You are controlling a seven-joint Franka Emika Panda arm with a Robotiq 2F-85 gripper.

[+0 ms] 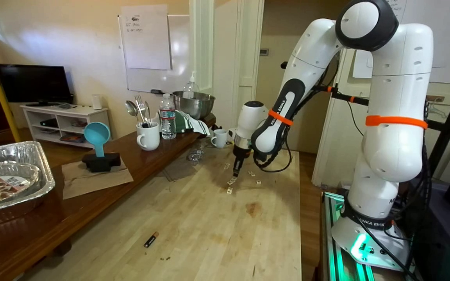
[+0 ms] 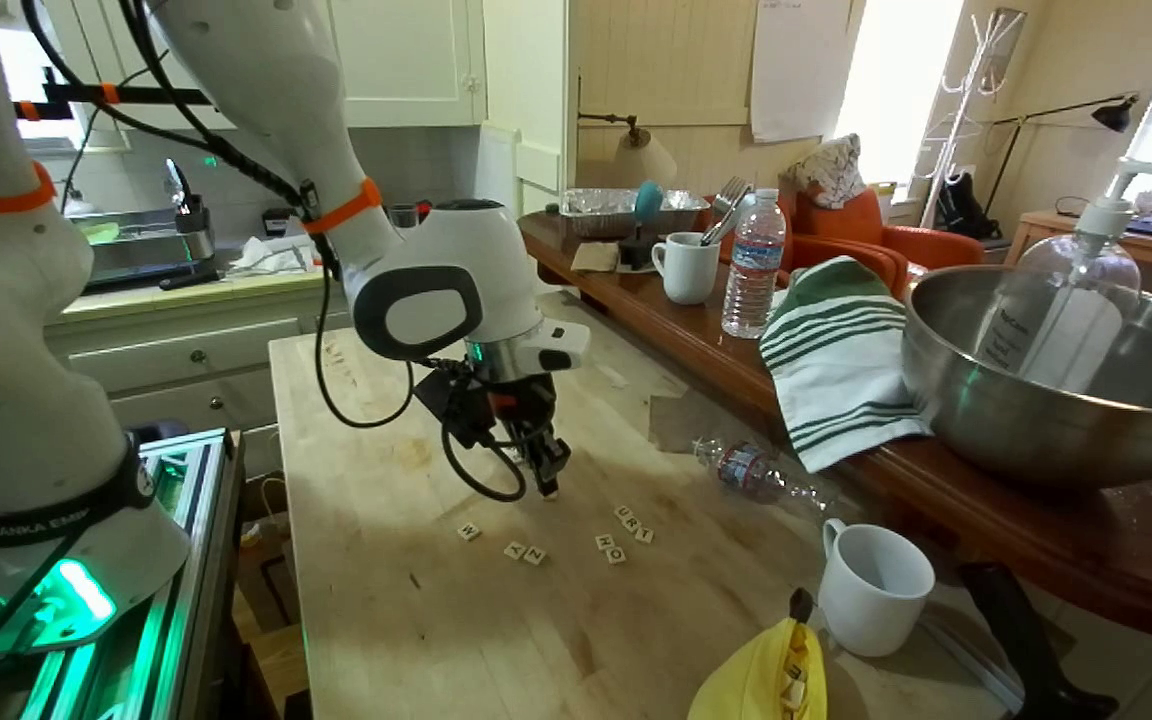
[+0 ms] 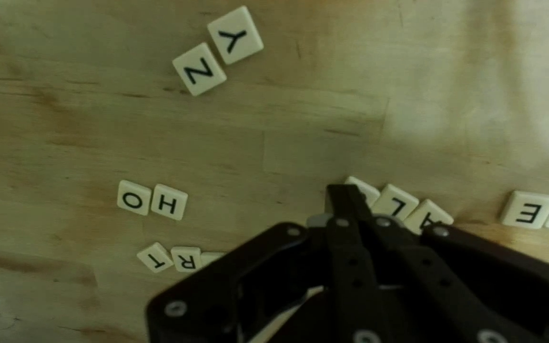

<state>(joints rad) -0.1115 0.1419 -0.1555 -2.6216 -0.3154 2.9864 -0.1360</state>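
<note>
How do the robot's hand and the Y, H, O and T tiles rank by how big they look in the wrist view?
1. Hand, by far
2. Y tile
3. H tile and O tile: too alike to rank
4. T tile

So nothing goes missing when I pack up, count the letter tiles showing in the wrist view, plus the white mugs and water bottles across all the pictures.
Letter tiles showing in the wrist view, some partly hidden: 12
White mugs: 2
Water bottles, one upright and one lying down: 2
Total: 16
</note>
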